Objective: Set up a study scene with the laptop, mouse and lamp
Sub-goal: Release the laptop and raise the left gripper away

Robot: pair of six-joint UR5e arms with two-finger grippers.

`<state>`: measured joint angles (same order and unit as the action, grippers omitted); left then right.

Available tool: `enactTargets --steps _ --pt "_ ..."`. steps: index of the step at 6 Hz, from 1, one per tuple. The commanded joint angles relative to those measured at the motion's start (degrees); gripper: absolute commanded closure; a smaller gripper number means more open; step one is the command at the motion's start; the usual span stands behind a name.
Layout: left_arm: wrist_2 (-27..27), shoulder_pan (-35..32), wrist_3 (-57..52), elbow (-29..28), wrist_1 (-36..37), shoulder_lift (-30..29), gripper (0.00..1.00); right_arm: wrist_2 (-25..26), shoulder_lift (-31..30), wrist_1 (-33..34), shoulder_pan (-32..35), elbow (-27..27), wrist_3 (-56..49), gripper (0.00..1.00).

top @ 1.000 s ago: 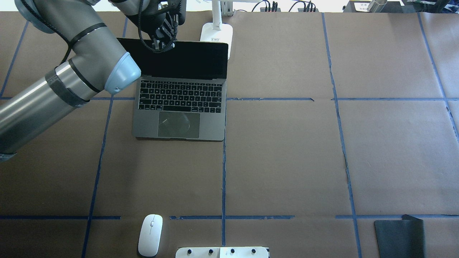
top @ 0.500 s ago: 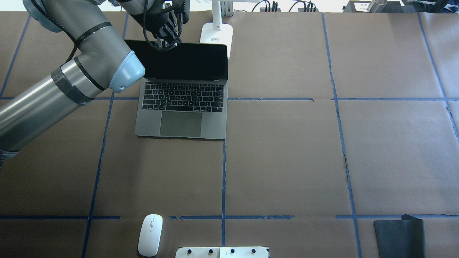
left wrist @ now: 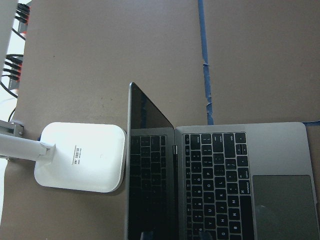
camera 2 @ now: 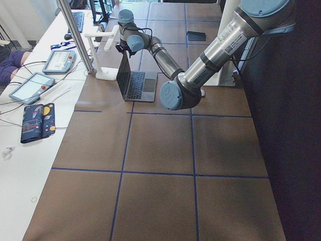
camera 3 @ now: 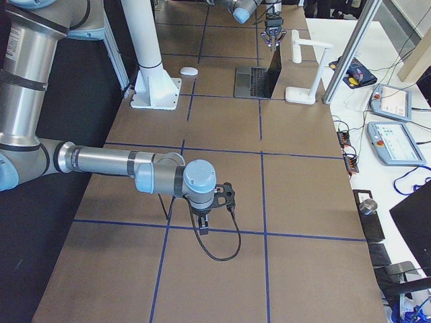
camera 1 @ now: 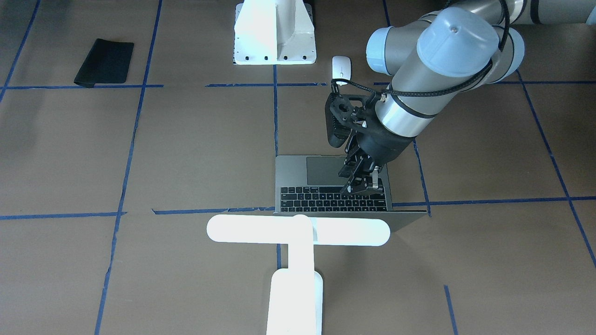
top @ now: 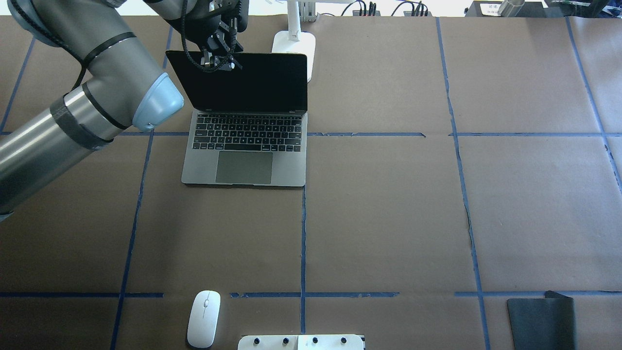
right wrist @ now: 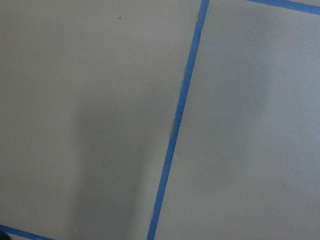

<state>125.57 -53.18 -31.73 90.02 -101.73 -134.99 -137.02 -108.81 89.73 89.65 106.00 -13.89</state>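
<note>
There is one laptop on the table. It stands open in the left half, close to the far edge, with the keyboard turned to the robot's edge. Its screen is dark and the lid stands about upright. One lamp stands at the far edge, its base just beside the laptop's right rear corner (I cannot tell if they touch). Its long head runs along the far edge, behind the lid. One mouse lies flat near the robot's edge in the left half, well apart from the laptop and just left of the one white pedestal. One black pad lies near the robot's edge too, in the right half.

Two arms are in view. The left gripper points down at the upper edge of the lid, on the screen side, toward the screen's left corner. Its two fingers stand a little apart and nothing is between them; whether a finger touches the screen I cannot tell. The right gripper hangs well above the table toward the right end, well apart from all three things. It shows only small, from the side, so I cannot tell how wide it stands, but it holds nothing.
</note>
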Motion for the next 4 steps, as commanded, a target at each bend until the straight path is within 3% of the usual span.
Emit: enactTargets --steps 1,2,3,4 --pt "0.11 -1.04 0.01 9.24 0.30 9.06 0.50 0.09 0.00 0.01 0.00 -0.09 0.00 0.00" --pt "0.29 -1.83 -0.08 14.09 0.39 15.92 0.32 0.00 0.00 0.01 0.00 0.00 0.00 0.00" --pt "0.20 -2.71 -0.08 16.14 0.48 20.60 0.08 0.09 0.00 0.01 0.00 0.00 0.00 0.00" --pt "0.20 -4.11 -0.08 16.77 0.39 24.38 0.01 0.09 0.00 0.01 0.00 0.00 0.00 0.00"
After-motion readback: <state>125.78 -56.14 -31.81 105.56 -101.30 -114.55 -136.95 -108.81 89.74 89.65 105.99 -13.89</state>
